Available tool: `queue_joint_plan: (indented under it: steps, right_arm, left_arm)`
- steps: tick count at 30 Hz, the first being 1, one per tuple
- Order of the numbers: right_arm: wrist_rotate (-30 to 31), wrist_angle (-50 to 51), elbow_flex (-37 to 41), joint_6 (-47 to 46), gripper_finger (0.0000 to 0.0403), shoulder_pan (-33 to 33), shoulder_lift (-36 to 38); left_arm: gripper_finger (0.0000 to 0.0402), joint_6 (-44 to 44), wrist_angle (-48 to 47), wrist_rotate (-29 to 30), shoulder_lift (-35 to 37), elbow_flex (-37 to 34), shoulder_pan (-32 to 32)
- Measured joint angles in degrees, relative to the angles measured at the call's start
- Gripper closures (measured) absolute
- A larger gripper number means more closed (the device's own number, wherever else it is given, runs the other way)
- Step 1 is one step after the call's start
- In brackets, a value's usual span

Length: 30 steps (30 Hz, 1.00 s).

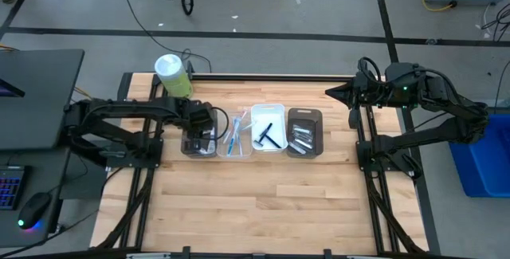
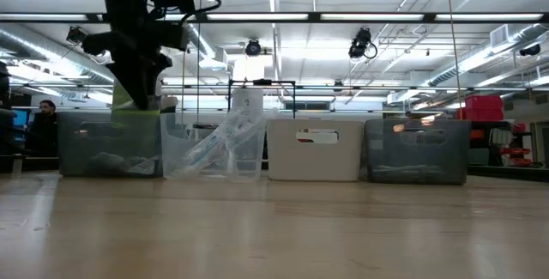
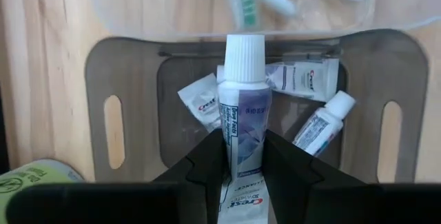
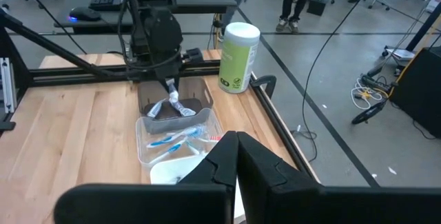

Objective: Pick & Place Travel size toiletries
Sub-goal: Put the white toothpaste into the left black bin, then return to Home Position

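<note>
Pale wooden planks make up the tabletop (image 1: 255, 203), and four small rectangular trays stand on it in a row. The left pincer (image 3: 242, 156) hangs over the dark smoky tray (image 3: 103, 65) at the left end of the row, its two black fingers (image 3: 207, 158) closed on a small white-capped toothpaste tube with a bluish label (image 3: 242, 103), which is held lifted above the tray with its cap pointing away from the wrist. Below it, on the tray's floor, lie more mini toothpaste tubes (image 3: 322, 122), white with blue and red print, some flat and one slanted. Just beside that tray stands the clear plastic tray (image 1: 235, 139), holding slim blue-and-white toothbrushes (image 1: 236, 135) that lean across one another. Next in the row comes the white tray (image 1: 268, 113) with a black razor (image 1: 265, 135) lying in it, and then a second dark tray (image 1: 305, 116) at the right end with small silvery tubes (image 1: 300, 139) inside. A big green-and-white cylindrical canister (image 1: 172, 74) stands upright near the tabletop's far left corner, close behind the left arm. The right pincer (image 4: 236, 156) waits well apart from the trays, near the far right edge of the tabletop, its dark fingers pressed together and holding nothing.
</note>
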<state>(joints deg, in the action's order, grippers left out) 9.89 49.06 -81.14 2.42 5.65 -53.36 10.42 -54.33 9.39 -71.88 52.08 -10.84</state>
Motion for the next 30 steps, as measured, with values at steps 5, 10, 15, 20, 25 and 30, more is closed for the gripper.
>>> queue_joint_plan:
  steps: [5,10,15,20,25,30]
  right_arm:
    - [0.0,0.0,0.0,0.0,0.0389,0.0,0.0]
    - [0.0,0.0,0.0,0.0,0.0389,0.0,0.0]
    - [0.0,0.0,0.0,0.0,0.0389,0.0,0.0]
    - [0.0,0.0,0.0,0.0,0.0389,0.0,0.0]
    - [0.0,0.0,0.0,0.0,0.0389,0.0,0.4]
    - [0.6,-0.6,0.4,0.3,0.0389,-0.1,2.2]
  left_arm:
    - [0.0303,-0.2,0.7,0.0,0.0,-1.4,-0.9]
    - [0.0303,-0.6,1.9,-0.2,0.0,-1.4,-0.8]
    - [0.0293,-0.6,1.9,-2.3,0.0,-1.4,-0.8]
    - [0.0248,-1.3,1.9,-2.4,0.0,-1.4,-0.8]
    - [0.0207,-2.2,2.0,-2.8,0.0,-1.4,-0.8]
    - [0.0201,-3.8,2.0,-3.0,0.3,0.8,-0.8]
